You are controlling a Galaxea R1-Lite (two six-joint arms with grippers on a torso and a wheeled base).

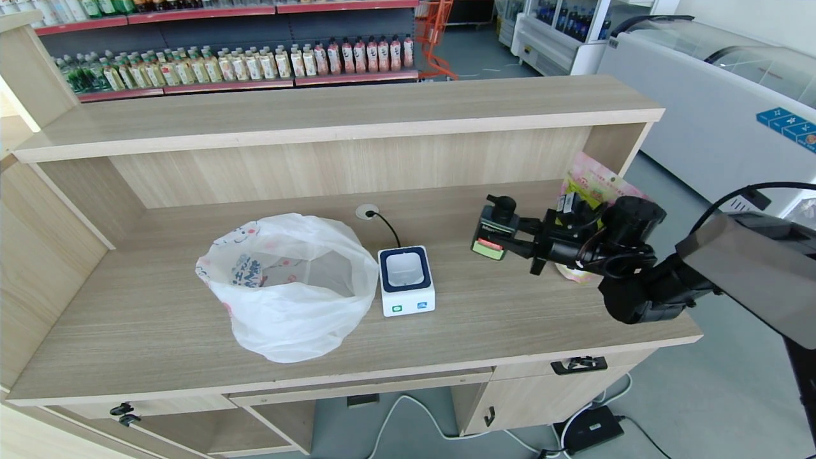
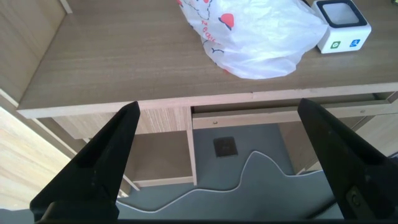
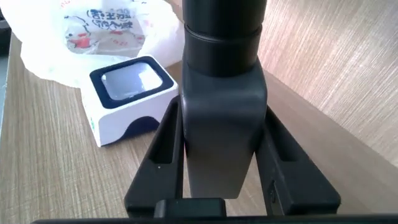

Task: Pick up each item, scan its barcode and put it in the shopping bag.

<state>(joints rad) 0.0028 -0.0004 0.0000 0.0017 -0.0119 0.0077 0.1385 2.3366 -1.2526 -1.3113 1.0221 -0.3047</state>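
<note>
Right now the right fingers (image 3: 155, 168) pinch a dark bottle (image 1: 492, 237) by its two flat sides and hold it upright above the worktop (image 1: 510, 312), not touching it. The bottle has a squarish grey body and a round black cap, with a green and red label on one face. I judge it is stiff, smooth plastic, so it will not yield under pressure, but the glossy sides may slip. If it is full it may also be rather heavy. The middle of the body, where the fingers are, seems the good place to hold it, because the round cap gives less grip.

Just ahead of the fingertips, lower down, stands the barcode scanner (image 1: 406, 280), a white box with a dark blue frame around a glass window. Beyond it lies the shopping bag (image 1: 290, 287), thin white crinkly plastic with its mouth open. Behind the fingers, on the wrist side, a pink and yellow snack pouch (image 1: 599, 182) stands; it looks soft and light.

The left fingers (image 2: 102, 165) are spread wide and hold nothing, higher than the worktop and out past the front edge.
</note>
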